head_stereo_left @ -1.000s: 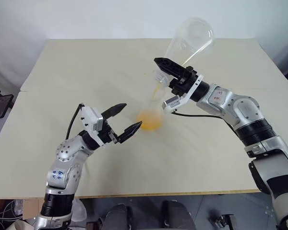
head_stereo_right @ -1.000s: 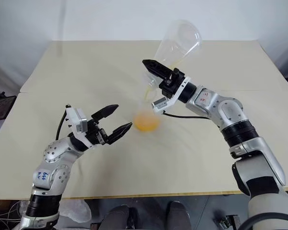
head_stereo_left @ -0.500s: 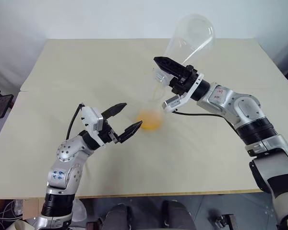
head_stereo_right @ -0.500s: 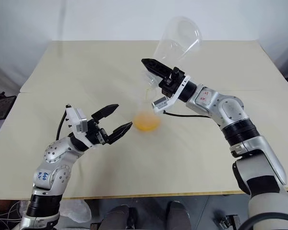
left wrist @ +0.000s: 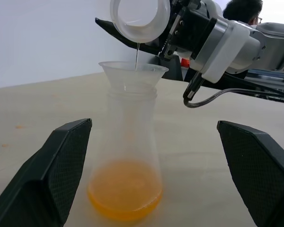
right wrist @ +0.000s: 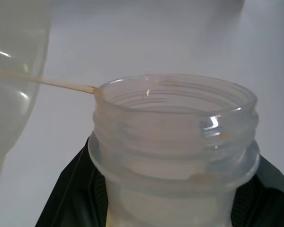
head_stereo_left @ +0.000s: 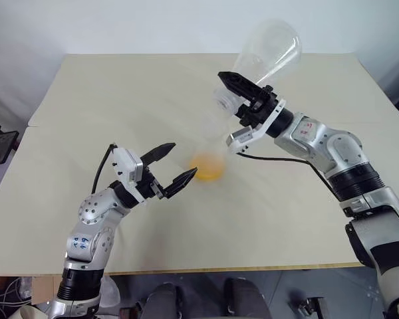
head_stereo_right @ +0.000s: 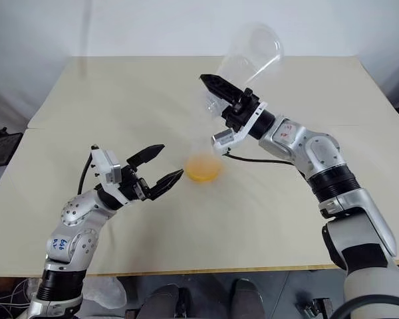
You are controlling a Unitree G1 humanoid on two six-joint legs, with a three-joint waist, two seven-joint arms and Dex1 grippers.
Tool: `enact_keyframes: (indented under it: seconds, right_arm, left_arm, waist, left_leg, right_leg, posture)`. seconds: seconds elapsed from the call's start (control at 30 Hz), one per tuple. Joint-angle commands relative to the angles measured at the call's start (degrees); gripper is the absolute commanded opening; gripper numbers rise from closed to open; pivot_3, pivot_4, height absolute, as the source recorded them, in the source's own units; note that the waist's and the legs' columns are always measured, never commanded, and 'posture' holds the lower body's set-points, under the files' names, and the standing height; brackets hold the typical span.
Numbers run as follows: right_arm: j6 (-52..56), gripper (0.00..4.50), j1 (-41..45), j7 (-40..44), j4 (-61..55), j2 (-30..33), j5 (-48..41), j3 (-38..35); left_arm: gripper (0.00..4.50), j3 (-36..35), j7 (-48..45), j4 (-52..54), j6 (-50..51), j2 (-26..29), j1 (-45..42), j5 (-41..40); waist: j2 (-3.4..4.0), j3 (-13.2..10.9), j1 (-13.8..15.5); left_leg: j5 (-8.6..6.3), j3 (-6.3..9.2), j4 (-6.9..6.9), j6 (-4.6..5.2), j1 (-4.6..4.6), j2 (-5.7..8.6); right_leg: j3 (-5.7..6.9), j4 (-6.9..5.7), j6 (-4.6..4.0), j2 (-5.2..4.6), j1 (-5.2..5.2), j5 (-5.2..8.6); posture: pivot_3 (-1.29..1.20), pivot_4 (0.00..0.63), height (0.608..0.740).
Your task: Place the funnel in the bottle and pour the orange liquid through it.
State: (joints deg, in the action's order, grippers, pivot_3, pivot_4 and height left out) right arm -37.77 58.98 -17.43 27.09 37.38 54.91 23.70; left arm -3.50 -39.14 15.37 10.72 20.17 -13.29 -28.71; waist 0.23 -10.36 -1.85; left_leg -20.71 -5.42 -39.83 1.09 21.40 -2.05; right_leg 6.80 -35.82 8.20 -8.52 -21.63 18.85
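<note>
Around my workspace I see little besides the pale desk [head_stereo_left: 86, 100], bare wood on every side of the glassware, with a person's head [left wrist: 243, 9] just visible beyond the right arm in the left wrist view. Nothing stands between my left hand [head_stereo_left: 174, 164] and the bottle [left wrist: 128, 156].

My left hand hovers over the desk with its two black fingers [head_stereo_left: 159, 152] spread wide, released and touching nothing. Just to the right of its fingertips stands the bottle, upright near the desk's middle, with the orange liquid [head_stereo_left: 208, 167] pooled across its base. From the left wrist view the bottle sits squarely between the spread fingers but beyond them, apart from both. The funnel [left wrist: 133, 72] sits in the bottle's neck, its wide mouth up.

Further right and higher, my right hand [head_stereo_left: 243, 90] is clenched on the neck of the second flask [head_stereo_left: 269, 50], which is tipped with its base raised and its mouth [left wrist: 140, 20] directly above the funnel. A thin thread of liquid [left wrist: 137, 55] falls from that mouth into the funnel.
</note>
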Motion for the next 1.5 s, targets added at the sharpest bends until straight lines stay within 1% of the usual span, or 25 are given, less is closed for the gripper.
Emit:
enact_keyframes:
  seconds: [0.03, 0.1, 0.2, 0.3, 0.37, 0.43, 0.47, 0.53, 0.6, 0.73, 0.8, 0.87, 0.93, 1.0, 1.07, 1.23, 1.3, 1.37, 1.5]
  right_arm:
    - [-1.09, 2.55, -1.17, 5.86, -0.65, -0.90, -11.48, -4.65]
    - [-0.43, 2.55, -3.26, 12.67, -1.37, -2.24, -23.04, -7.62]
    - [3.12, 2.55, -6.14, 20.68, -3.98, -3.67, -37.44, -13.11]
    - [13.27, 2.55, -9.74, 32.88, -8.81, -5.04, -56.63, -19.26]
    - [20.64, 2.55, -12.81, 38.99, -13.51, -4.83, -67.61, -23.61]
    - [28.85, 2.55, -15.72, 41.78, -16.88, -3.60, -73.49, -27.37]
    - [32.41, 2.55, -16.97, 41.96, -17.71, -2.88, -74.91, -29.17]
    - [41.97, 2.55, -19.64, 42.55, -18.96, -1.77, -80.99, -33.56]
    - [48.37, 2.55, -22.44, 44.45, -20.73, -1.31, -86.41, -37.02]
    - [53.69, 2.55, -29.59, 46.93, -25.79, -0.57, -89.91, -40.69]
    - [54.61, 2.55, -31.86, 48.51, -28.57, -2.73, -94.23, -42.96]
    - [52.08, 2.55, -34.50, 49.39, -29.36, -4.98, -94.53, -44.30]
    - [48.01, 2.55, -36.83, 51.00, -29.17, -6.63, -92.19, -44.20]
    - [45.13, 2.55, -37.40, 52.15, -28.84, -7.72, -90.38, -43.37]
    - [43.56, 2.55, -36.33, 51.68, -28.17, -9.04, -89.61, -43.13]
    - [36.65, 2.55, -33.41, 49.91, -22.70, -9.88, -80.35, -40.20]
    - [38.01, 2.55, -32.94, 50.63, -21.67, -10.02, -80.90, -39.90]
    - [38.18, 3.26, -32.81, 51.38, -21.52, -10.11, -80.82, -39.59]
    - [39.03, 4.47, -33.41, 52.17, -22.44, -10.00, -81.64, -40.10]
  left_arm:
    - [4.50, -0.44, -0.26, 2.01, -0.94, 0.30, 0.00, -0.20]
    - [4.50, -0.57, -0.34, 2.09, -0.77, 0.53, 0.12, -0.30]
    - [4.50, -0.72, -0.49, 2.24, -0.46, 0.85, 0.30, -0.54]
    - [4.50, -0.67, -0.79, 2.20, -0.18, 1.12, 0.62, -0.77]
    - [4.50, -0.53, -0.90, 2.01, -0.20, 1.13, 0.66, -0.78]
    - [4.50, -0.51, -1.05, 1.73, -0.22, 1.14, 0.52, -0.79]
    - [4.50, -0.53, -1.14, 1.58, -0.20, 1.17, 0.39, -0.83]
    - [4.50, -0.52, -1.36, 1.22, -0.13, 1.25, 0.07, -0.85]
    - [4.50, -0.54, -1.64, 1.02, -0.05, 1.36, -0.13, -0.90]
    - [4.50, -0.61, -2.03, 0.84, 0.17, 1.52, -0.31, -0.98]
    - [4.50, -0.55, -2.17, 0.77, 0.28, 1.46, -0.38, -0.93]
    - [4.50, -0.21, -2.25, 0.83, 0.46, 1.28, -0.39, -0.90]
    - [4.50, -0.09, -2.19, 0.98, 0.65, 1.12, -0.40, -0.98]
    - [4.50, -0.09, -2.19, 1.15, 0.80, 1.10, -0.33, -1.01]
    - [4.50, -0.14, -2.15, 1.39, 1.02, 1.08, -0.21, -1.08]
    - [4.50, -0.22, -1.99, 2.04, 1.40, 1.08, 0.26, -1.17]
    - [4.50, -0.30, -1.90, 2.26, 1.52, 1.07, 0.44, -1.25]
    - [4.50, -0.51, -1.88, 2.57, 1.72, 1.22, 0.73, -1.37]
    - [4.50, -0.82, -1.91, 2.80, 1.93, 1.53, 0.97, -1.52]
  waist:
    - [0.00, 0.00, 0.00]
    - [-0.01, -0.01, -0.01]
    - [-0.02, -0.01, 0.10]
    - [-0.03, -0.02, 0.25]
    - [-0.03, -0.02, 0.36]
    - [-0.03, -0.02, 0.41]
    - [-0.03, -0.02, 0.39]
    - [-0.03, -0.02, 0.48]
    - [-0.03, -0.02, 0.63]
    - [-0.03, -0.02, 0.76]
    - [-0.03, -0.02, 0.59]
    - [-0.03, -0.02, 0.44]
    - [-0.03, -0.02, 0.55]
    - [-0.03, -0.02, 0.57]
    - [-0.03, -0.02, 0.58]
    - [-0.03, -0.02, 0.52]
    - [-0.03, -0.02, 0.61]
    - [-0.03, -0.02, 0.75]
    - [-0.03, -0.02, 0.77]
  left_leg:
    - [0.00, 0.00, 0.00, 0.00, 0.00, 0.00]
    - [0.00, 0.01, 0.01, 0.00, 0.00, -0.01]
    - [0.00, 0.05, 0.01, 0.02, 0.00, -0.01]
    - [0.00, 0.11, 0.00, 0.05, 0.03, 0.01]
    - [-0.01, 0.15, 0.01, 0.06, 0.03, 0.01]
    - [-0.02, 0.20, 0.00, 0.08, 0.02, 0.01]
    - [-0.02, 0.19, 0.01, 0.08, 0.03, 0.01]
    - [-0.02, 0.17, 0.00, 0.08, 0.03, 0.03]
    - [-0.02, 0.16, 0.00, 0.08, 0.03, 0.04]
    - [-0.02, 0.11, 0.05, 0.08, 0.02, 0.13]
    - [-0.02, 0.06, 0.06, 0.08, 0.02, 0.20]
    - [-0.01, 0.00, 0.07, 0.07, 0.01, 0.22]
    - [0.00, 0.01, 0.07, 0.05, 0.00, 0.24]
    - [0.00, 0.00, 0.07, 0.05, -0.02, 0.26]
    - [0.00, -0.04, 0.07, 0.05, -0.02, 0.28]
    - [0.00, -0.03, 0.06, 0.05, -0.03, 0.28]
    - [0.00, -0.01, 0.06, 0.04, -0.04, 0.27]
    - [0.00, 0.00, 0.07, 0.04, -0.04, 0.28]
    - [0.00, 0.01, 0.06, 0.05, -0.03, 0.27]
  right_leg:
    - [0.00, 0.00, 0.00, 0.00, 0.00, 0.00]
    - [0.02, 0.00, 0.00, 0.00, 0.01, 0.00]
    - [0.06, 0.02, 0.00, -0.01, 0.04, 0.00]
    - [0.09, 0.02, 0.00, -0.04, 0.05, 0.00]
    - [0.12, 0.02, 0.00, -0.04, 0.08, -0.01]
    - [0.16, 0.01, 0.00, -0.05, 0.11, -0.01]
    - [0.16, 0.02, 0.00, -0.05, 0.12, -0.01]
    - [0.16, 0.04, 0.00, -0.06, 0.12, -0.01]
    - [0.16, 0.04, 0.00, -0.06, 0.13, -0.01]
    - [0.16, 0.10, 0.00, -0.04, 0.11, -0.01]
    - [0.15, 0.14, 0.00, -0.02, 0.10, -0.01]
    - [0.13, 0.18, 0.00, 0.00, 0.10, -0.01]
    - [0.13, 0.17, 0.00, 0.02, 0.10, -0.01]
    - [0.10, 0.17, 0.01, 0.01, 0.11, -0.01]
    - [0.06, 0.18, 0.02, -0.01, 0.10, -0.02]
    - [0.06, 0.17, 0.02, 0.00, 0.10, -0.02]
    - [0.08, 0.16, 0.02, 0.00, 0.10, -0.02]
    - [0.08, 0.16, 0.02, 0.00, 0.10, -0.02]
    - [0.08, 0.16, 0.02, 0.00, 0.10, -0.02]
  posture:
    - [0.00, 0.150, 0.740]
    - [0.00, 0.150, 0.740]
    - [0.00, 0.150, 0.740]
    - [0.00, 0.150, 0.740]
    - [0.00, 0.150, 0.740]
    - [0.00, 0.150, 0.740]
    - [0.00, 0.150, 0.740]
    - [0.00, 0.150, 0.740]
    - [0.00, 0.150, 0.740]
    - [0.00, 0.150, 0.740]
    - [0.00, 0.150, 0.740]
    - [0.00, 0.150, 0.740]
    - [0.00, 0.150, 0.740]
    - [0.00, 0.150, 0.740]
    - [0.00, 0.150, 0.740]
    - [0.00, 0.150, 0.740]
    - [0.00, 0.150, 0.740]
    - [0.00, 0.150, 0.740]
    - [0.00, 0.150, 0.740]
